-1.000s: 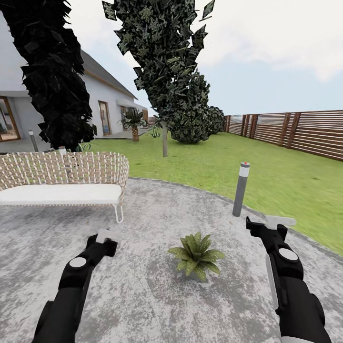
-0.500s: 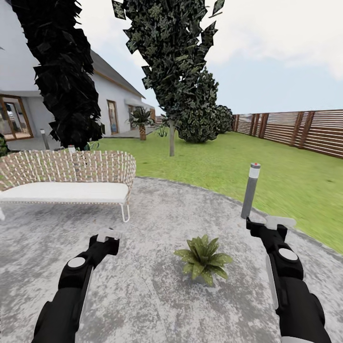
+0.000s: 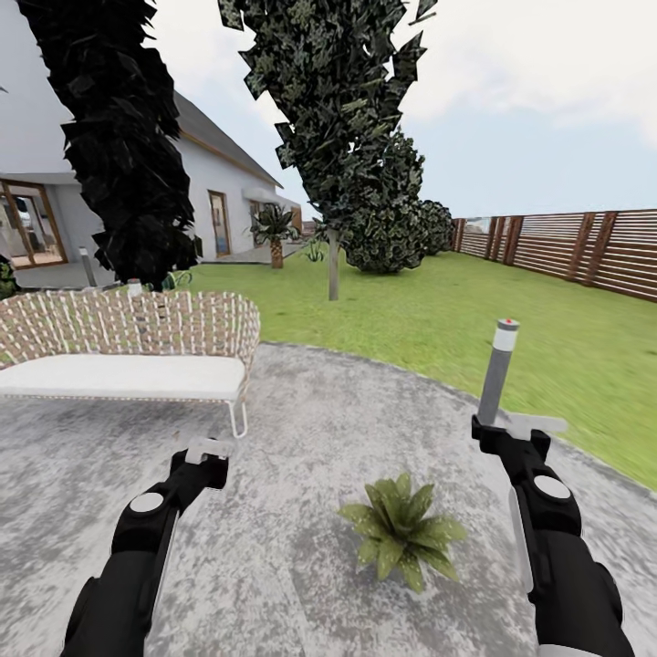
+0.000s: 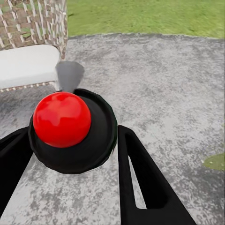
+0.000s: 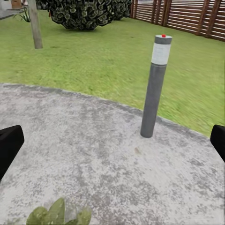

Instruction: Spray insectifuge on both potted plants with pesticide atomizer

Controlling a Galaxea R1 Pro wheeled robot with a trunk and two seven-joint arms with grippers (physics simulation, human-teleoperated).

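One potted plant [image 3: 401, 534], a low rosette of pointed green leaves, stands on the grey paved patio [image 3: 301, 429] between my two arms; its leaf tips [image 5: 58, 213] also show in the right wrist view. Whether insectifuge specks lie on the leaves is too fine to tell. My left gripper [image 4: 72, 133] is shut on a round black body with a red ball on top and a grey spout, which I take for the pesticide atomizer [image 4: 63, 119]. In the head view the left gripper [image 3: 208, 452] hangs left of the plant. My right gripper [image 3: 534, 427] is open and holds nothing.
A grey bollard lamp [image 3: 497, 370] stands at the patio's rim, just beyond my right gripper. A woven sofa [image 3: 128, 351] with a white cushion is at the left. Lawn [image 3: 438, 319], trees, a house and a slatted wooden fence [image 3: 584, 246] lie beyond.
The whole picture has shifted, so the camera moved: plant and bollard now sit lower and further right. Both arms hold the same pose.
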